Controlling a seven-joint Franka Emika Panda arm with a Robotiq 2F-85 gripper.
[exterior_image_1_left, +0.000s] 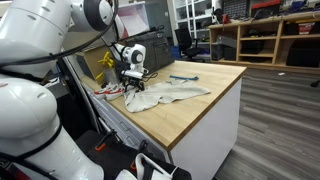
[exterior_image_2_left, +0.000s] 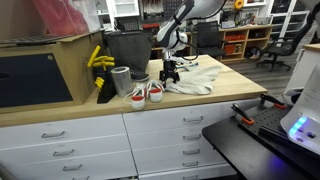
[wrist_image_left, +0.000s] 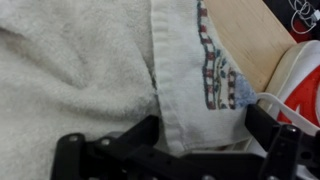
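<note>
Wrist view: gripper (wrist_image_left: 200, 138), jaws apart, above towel (wrist_image_left: 80, 70); red-and-white shoe (wrist_image_left: 300, 85) just beside, on wooden counter (wrist_image_left: 245, 30).

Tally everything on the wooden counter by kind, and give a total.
White towel: 1
Red-and-white shoes: 2
Grey cup: 1
Black bin: 1
Yellow object: 1
Small blue tool: 1
Dark grey shoe: 1
Total: 8
</note>
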